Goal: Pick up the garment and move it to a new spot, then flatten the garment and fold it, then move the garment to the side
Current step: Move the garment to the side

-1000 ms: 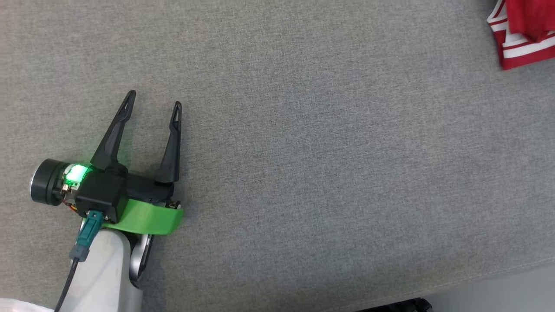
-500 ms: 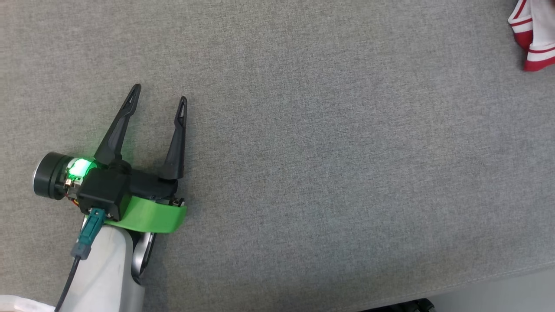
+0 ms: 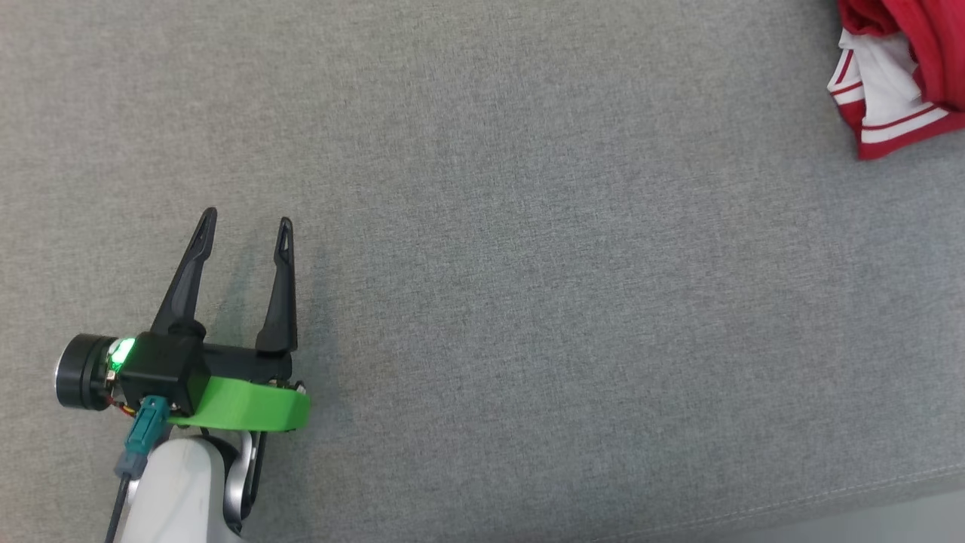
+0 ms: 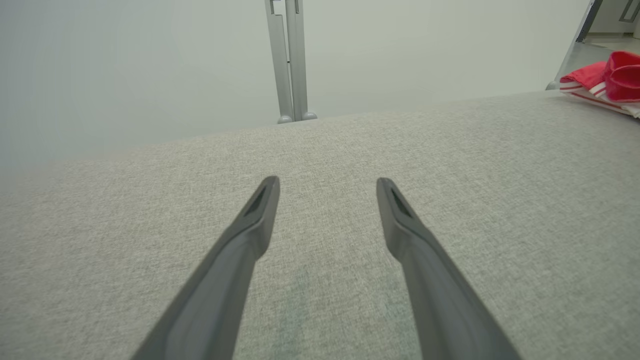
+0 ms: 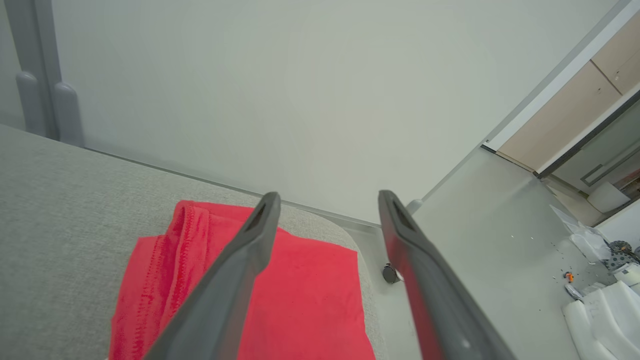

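The garment (image 3: 935,53), red with white striped trim, lay loosely bunched at about 2 o'clock in the head view, on the far right corner of the grey fabric-covered worktop (image 3: 528,264). Part of it ran out of that view. In the right wrist view the right end effector (image 5: 330,197) hung above it with its fingers spread wide and nothing between them. The red cloth (image 5: 300,290) lay beneath the left finger toward 7 o'clock, close to the rounded edge of the worktop. The left end effector (image 3: 246,220) sat well apart at 8 o'clock in the head view. It was also open and empty, with its fingers low over bare fabric, and from its own camera (image 4: 327,183) the garment (image 4: 605,82) showed far off at 2 o'clock. The garment appeared to have been laid at the side, so the step in hand was probably clearing the right arm. That would be done best by lifting straight up before swinging away, with the fingers kept parted so that no fold snagged. Any sideways drag toward the corner risked pulling the cloth off the edge.
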Controlling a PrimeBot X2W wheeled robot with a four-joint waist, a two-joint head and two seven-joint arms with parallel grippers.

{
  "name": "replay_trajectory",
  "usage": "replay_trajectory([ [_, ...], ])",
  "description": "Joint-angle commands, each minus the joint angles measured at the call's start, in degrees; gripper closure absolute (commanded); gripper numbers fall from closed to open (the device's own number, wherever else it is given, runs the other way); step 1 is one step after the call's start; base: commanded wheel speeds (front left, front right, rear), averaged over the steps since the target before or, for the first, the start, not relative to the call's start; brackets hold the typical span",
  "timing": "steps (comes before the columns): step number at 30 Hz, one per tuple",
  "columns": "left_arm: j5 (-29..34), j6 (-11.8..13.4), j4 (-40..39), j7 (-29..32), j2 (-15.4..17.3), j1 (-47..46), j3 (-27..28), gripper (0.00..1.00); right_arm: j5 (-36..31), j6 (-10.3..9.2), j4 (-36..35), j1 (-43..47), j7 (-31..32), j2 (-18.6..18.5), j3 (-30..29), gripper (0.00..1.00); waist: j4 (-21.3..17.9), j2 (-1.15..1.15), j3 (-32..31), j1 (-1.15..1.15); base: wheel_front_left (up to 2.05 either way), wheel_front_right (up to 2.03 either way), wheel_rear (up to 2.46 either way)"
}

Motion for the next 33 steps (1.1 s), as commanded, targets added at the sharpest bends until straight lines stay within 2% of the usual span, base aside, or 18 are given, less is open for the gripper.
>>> replay_trajectory([
  [1, -0.46, 0.43, -0.03, 0.03, -0.41, 1.50, 0.68, 0.00, 0.22, -0.13, -1.05, 2.16, -0.61, 1.23, -0.67, 0.00, 0.89, 0.00, -5.12, 0.00, 0.00, 0.00, 0.00],
  [6, -1.18, 1.14, 0.06, 0.03, -0.95, 4.84, 2.91, 0.00, -0.88, -0.12, -7.56, 8.08, -0.99, 7.39, -4.69, 0.00, 1.33, 0.00, -9.18, 0.00, 0.00, 0.00, 0.00],
  [13, -1.41, 1.05, 0.78, 0.03, -1.98, 7.56, 4.54, 0.00, -4.03, -0.13, -20.53, 21.94, -0.93, 16.12, -13.14, 0.00, 3.92, 0.00, -13.24, 0.00, 0.00, 0.00, 0.00],
  [19, -1.21, 0.56, 1.86, 0.03, -2.54, 8.69, 4.77, 0.00, -5.88, -0.13, -27.97, 33.35, -0.94, 22.20, -17.30, 0.00, 6.20, 0.00, -15.97, 0.00, 0.00, 0.00, 0.00],
  [33, -0.41, -0.04, 4.44, 0.03, -2.90, 13.28, 6.18, 0.00, -8.24, -0.12, -36.07, 53.77, -0.95, 30.32, -20.55, 0.00, 8.25, 0.00, -23.63, 0.00, 0.00, 0.00, 0.00],
])
